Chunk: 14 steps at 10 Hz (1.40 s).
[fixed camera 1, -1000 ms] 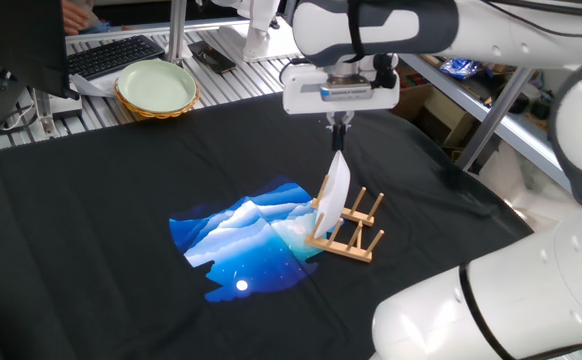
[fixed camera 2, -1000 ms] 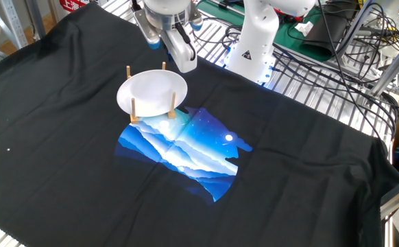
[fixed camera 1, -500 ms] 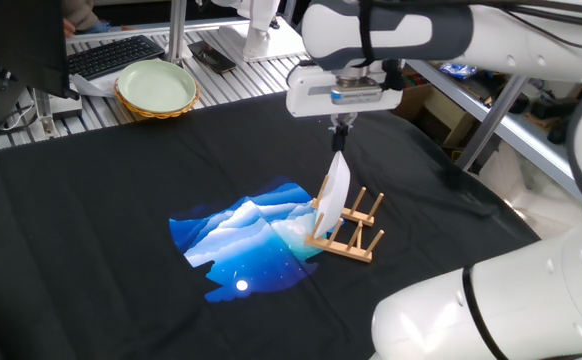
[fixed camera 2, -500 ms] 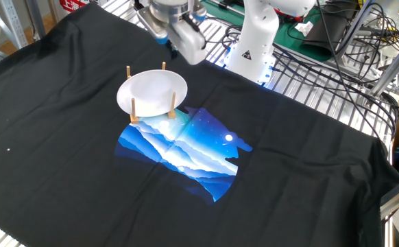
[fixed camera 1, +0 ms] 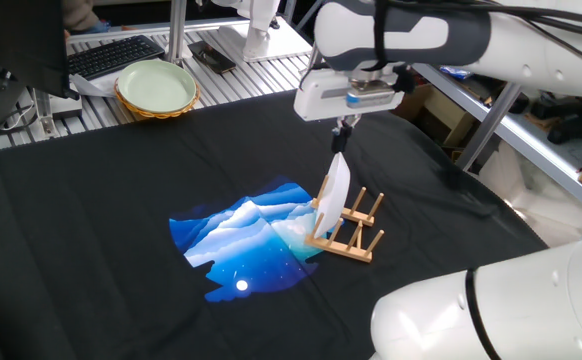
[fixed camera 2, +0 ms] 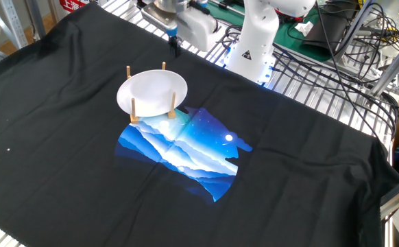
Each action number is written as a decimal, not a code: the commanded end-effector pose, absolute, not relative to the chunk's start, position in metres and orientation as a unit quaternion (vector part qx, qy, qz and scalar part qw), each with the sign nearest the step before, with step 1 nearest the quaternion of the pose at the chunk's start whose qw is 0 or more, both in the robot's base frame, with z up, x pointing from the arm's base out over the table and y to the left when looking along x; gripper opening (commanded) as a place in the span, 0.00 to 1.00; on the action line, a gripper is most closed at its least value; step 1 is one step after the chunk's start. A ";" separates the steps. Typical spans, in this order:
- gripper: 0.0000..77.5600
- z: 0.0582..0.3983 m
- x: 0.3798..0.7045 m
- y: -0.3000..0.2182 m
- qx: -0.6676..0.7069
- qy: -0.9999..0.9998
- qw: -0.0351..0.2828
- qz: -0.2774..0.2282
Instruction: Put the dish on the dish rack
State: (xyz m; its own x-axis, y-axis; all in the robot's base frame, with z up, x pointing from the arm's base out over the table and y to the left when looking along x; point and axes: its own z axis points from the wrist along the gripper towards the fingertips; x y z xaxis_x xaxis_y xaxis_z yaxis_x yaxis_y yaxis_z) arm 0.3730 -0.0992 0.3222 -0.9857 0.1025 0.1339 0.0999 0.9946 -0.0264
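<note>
Left to right: green bowl sits far back on the desk edge, well clear of you. The dish already stands on edge between the pegs of the dish rack, so placement looks done; only retreat is left. Your tool hangs just above the dish rim, holding nothing, jaws seemingly near together but too small to tell. Open room upward; desk drop-off lies right.
</note>
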 end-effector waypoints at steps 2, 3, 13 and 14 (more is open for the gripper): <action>0.02 0.326 0.365 -0.096 0.013 -0.998 0.049 -0.039; 0.02 0.326 0.365 -0.096 0.013 -0.998 0.049 -0.036; 0.02 0.326 0.365 -0.094 0.046 -0.999 0.025 -0.017; 0.02 0.325 0.367 -0.082 0.037 -0.999 0.025 -0.017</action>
State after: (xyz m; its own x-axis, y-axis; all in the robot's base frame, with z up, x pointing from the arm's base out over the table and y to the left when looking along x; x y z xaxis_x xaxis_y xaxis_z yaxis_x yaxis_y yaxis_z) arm 0.3645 -0.0953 0.3246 -0.9936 -0.1016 0.0491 -0.0999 0.9943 0.0376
